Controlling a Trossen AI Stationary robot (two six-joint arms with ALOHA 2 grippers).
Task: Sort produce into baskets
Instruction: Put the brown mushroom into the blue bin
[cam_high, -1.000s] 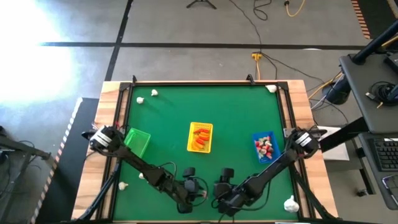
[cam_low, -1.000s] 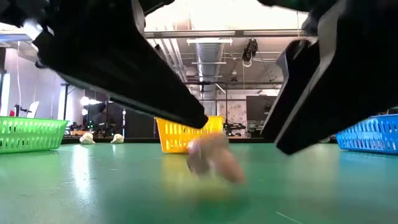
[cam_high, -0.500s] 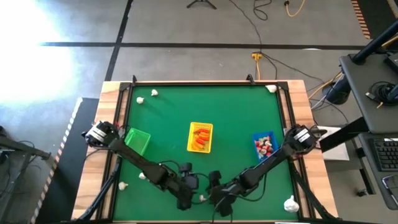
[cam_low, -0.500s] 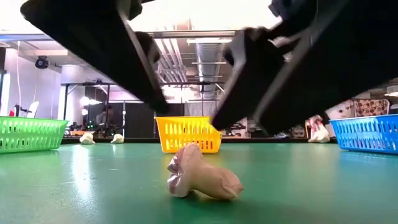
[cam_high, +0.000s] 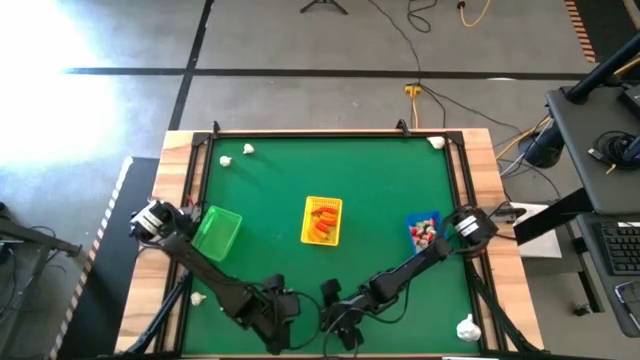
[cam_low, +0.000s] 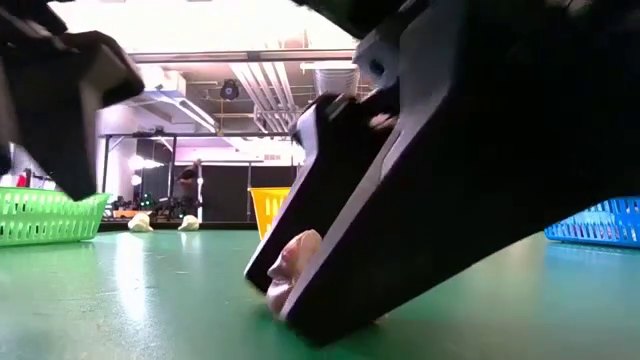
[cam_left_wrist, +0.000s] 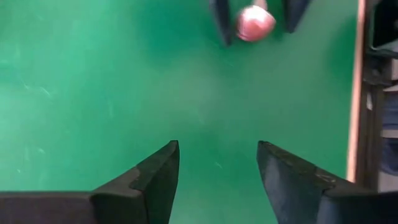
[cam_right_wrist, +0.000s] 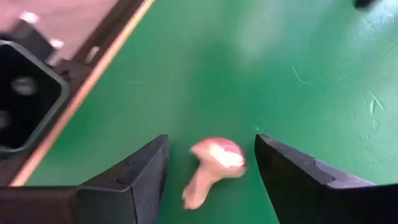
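My right hand (cam_right_wrist: 210, 180), released, straddles a pink mushroom (cam_right_wrist: 214, 163) lying on the bench (cam_right_wrist: 311, 74); my left hand (cam_left_wrist: 217, 168) is moving away nearby, released.

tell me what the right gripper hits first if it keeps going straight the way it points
Most likely the small pinkish mushroom piece: it lies on the green table right between the open fingers of the right gripper. How near the fingers are to the mat is hard to judge.

I see grey concrete floor (cam_high: 300, 60) around the table, dark tape line (cam_high: 300, 71) across it at 12, cables (cam_high: 430, 40) trailing there. Black desk (cam_high: 600, 140) at 3. Glare at 10. Level view: ceiling ducts (cam_low: 270, 85), bright overhead light.
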